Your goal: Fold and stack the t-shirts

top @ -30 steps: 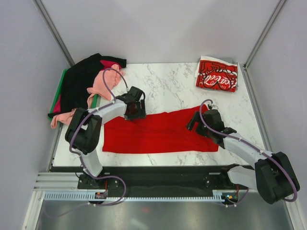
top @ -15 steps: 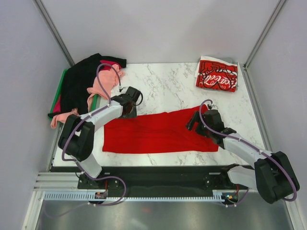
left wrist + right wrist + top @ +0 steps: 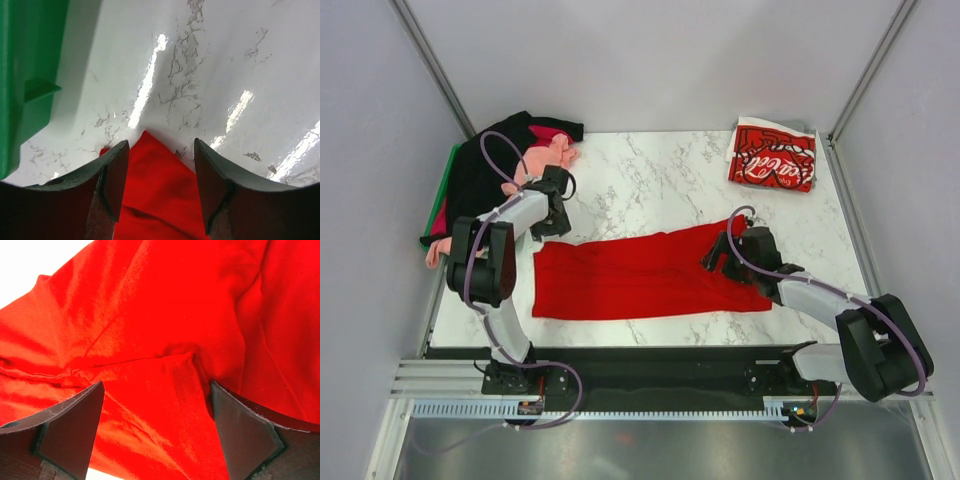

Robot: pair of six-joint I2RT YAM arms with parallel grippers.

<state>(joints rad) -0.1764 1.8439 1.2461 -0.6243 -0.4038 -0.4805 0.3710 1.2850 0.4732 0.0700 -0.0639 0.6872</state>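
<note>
A large plain red t-shirt (image 3: pixel 640 275) lies spread as a long band across the front of the marble table. My left gripper (image 3: pixel 556 218) is open, low over the shirt's far-left corner; in the left wrist view that corner (image 3: pixel 155 190) lies between the gripper's (image 3: pixel 157 150) open jaws. My right gripper (image 3: pixel 717 255) is open over the shirt's right end; the right wrist view shows wrinkled red cloth (image 3: pixel 150 315) under the gripper's (image 3: pixel 157 390) wide-open jaws. A folded Coca-Cola t-shirt (image 3: pixel 772 155) lies at the far right. Black (image 3: pixel 485 180), salmon-pink (image 3: pixel 542 160) and magenta (image 3: pixel 548 133) shirts are piled far left.
The pile rests on a green plastic tray (image 3: pixel 446 175) at the table's left edge; its wall also shows in the left wrist view (image 3: pixel 25 75). Bare marble (image 3: pixel 660 180) lies between the pile and the folded shirt. Grey walls enclose the table on three sides.
My left gripper has moved left along the red shirt's far edge to its far-left corner. My right gripper has shifted slightly left over the shirt's right end.
</note>
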